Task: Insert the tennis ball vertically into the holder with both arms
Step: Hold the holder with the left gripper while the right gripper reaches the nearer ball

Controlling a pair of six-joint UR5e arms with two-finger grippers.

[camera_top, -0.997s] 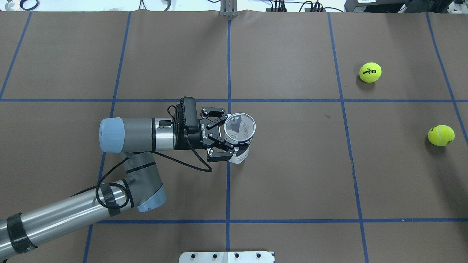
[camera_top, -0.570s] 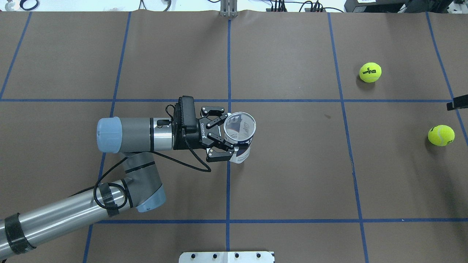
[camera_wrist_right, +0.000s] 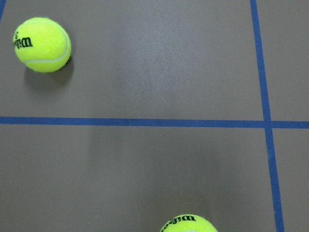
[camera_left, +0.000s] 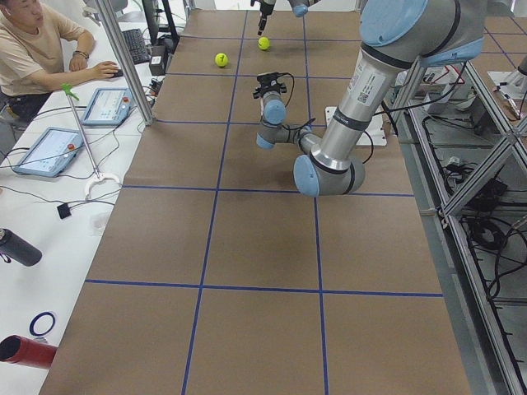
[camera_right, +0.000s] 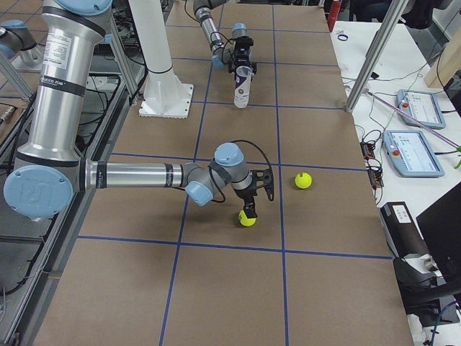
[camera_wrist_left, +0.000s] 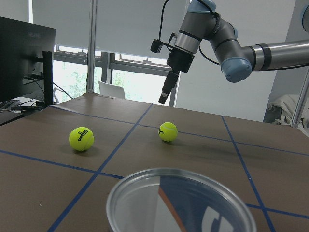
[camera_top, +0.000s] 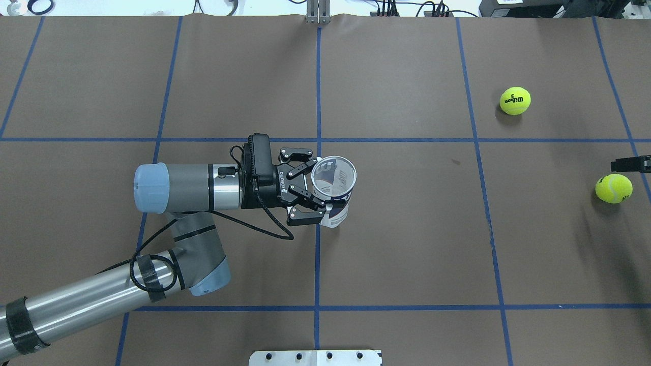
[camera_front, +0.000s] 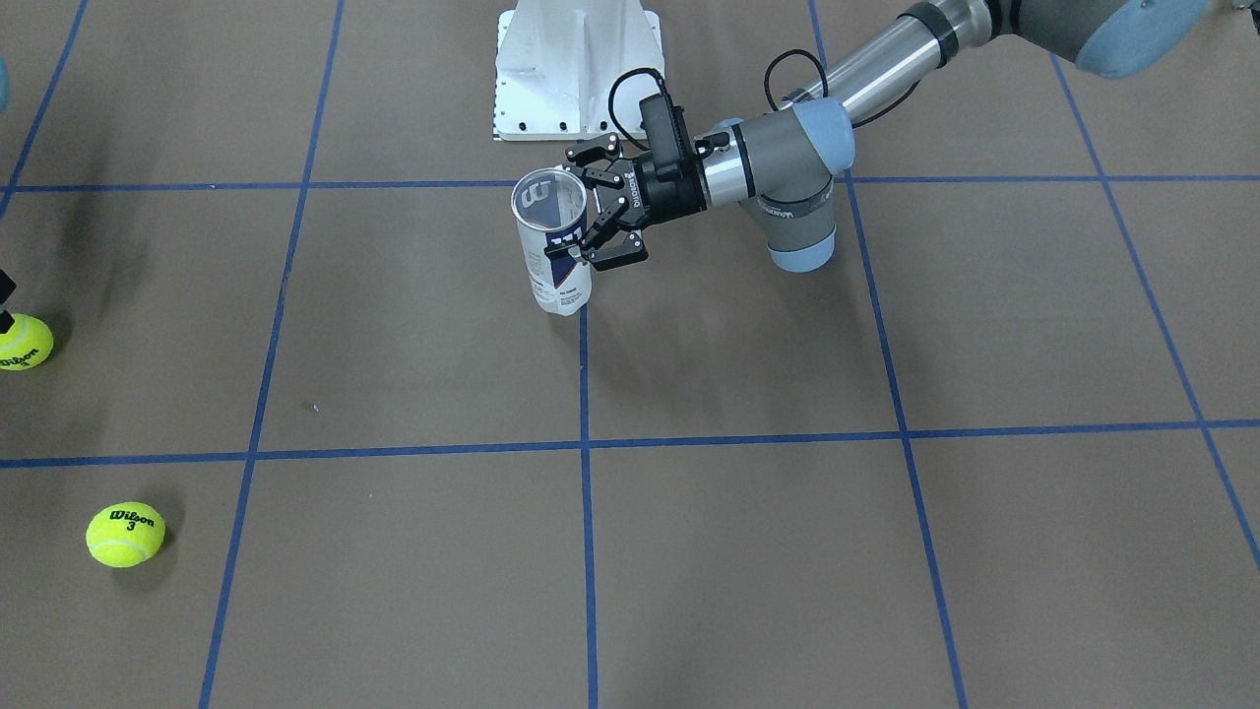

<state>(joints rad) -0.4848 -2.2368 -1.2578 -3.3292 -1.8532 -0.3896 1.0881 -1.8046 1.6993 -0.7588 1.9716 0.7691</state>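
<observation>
The holder [camera_top: 339, 211], a clear can with a white and navy label, is held in the air near the table's middle with its open mouth up. It also shows in the front view [camera_front: 556, 261] and the left wrist view [camera_wrist_left: 181, 203]. My left gripper [camera_top: 311, 185] is shut on its side from the left. One tennis ball [camera_top: 614, 188] lies at the right edge, a second one [camera_top: 515, 100] farther back. My right gripper [camera_right: 248, 205] points down just above the nearer ball [camera_right: 247, 218]; I cannot tell whether it is open or shut. It shows as a thin black bar in the overhead view [camera_top: 628, 164].
The white metal base [camera_front: 576, 69] stands at the robot's side of the table. An operator [camera_left: 33, 41] sits by a side table with tablets. The brown mat carries a blue tape grid.
My right gripper has come into the overhead view from the right edge and moved in over the nearer ball. The left gripper and holder have barely moved.
</observation>
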